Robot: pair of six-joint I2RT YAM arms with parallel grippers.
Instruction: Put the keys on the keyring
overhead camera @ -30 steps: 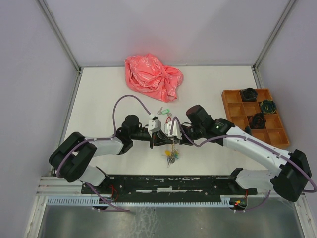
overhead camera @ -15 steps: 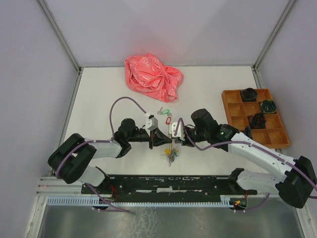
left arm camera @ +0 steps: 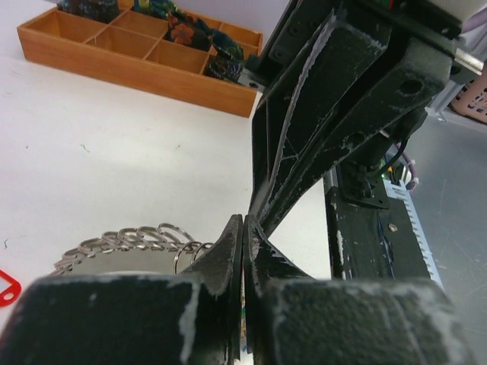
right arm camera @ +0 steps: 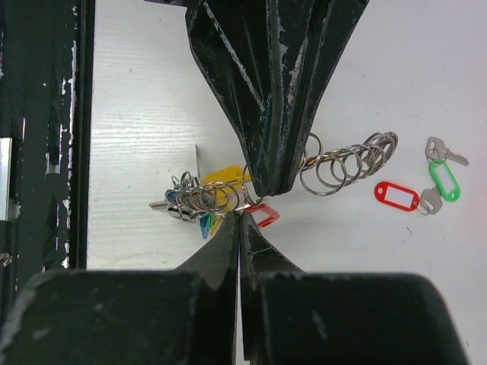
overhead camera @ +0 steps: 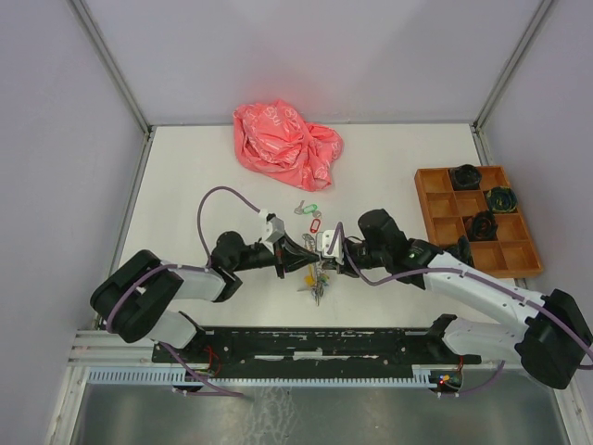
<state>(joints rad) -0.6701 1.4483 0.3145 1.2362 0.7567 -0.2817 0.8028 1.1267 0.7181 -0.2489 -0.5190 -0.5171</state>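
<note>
While both arms reach inward in the top view, the left gripper (overhead camera: pixel 295 252) and right gripper (overhead camera: pixel 321 260) meet tip to tip over the near middle of the table (overhead camera: pixel 185 185). The keyring (overhead camera: pixel 315 278) and its bunch sit just nearer, two loose keys (overhead camera: pixel 313 216) just beyond, a pink bag (overhead camera: pixel 285 133) far back and a tray (overhead camera: pixel 437 201) to the right. From the left wrist, that gripper's jaws are pressed together, small rings (left arm camera: pixel 144 239) just left of them. From the right wrist, the left tips clamp the keyring's wire. The right jaws are closed too, a red tag (right arm camera: pixel 262 215) at their tips; I cannot tell what they pinch.
</note>
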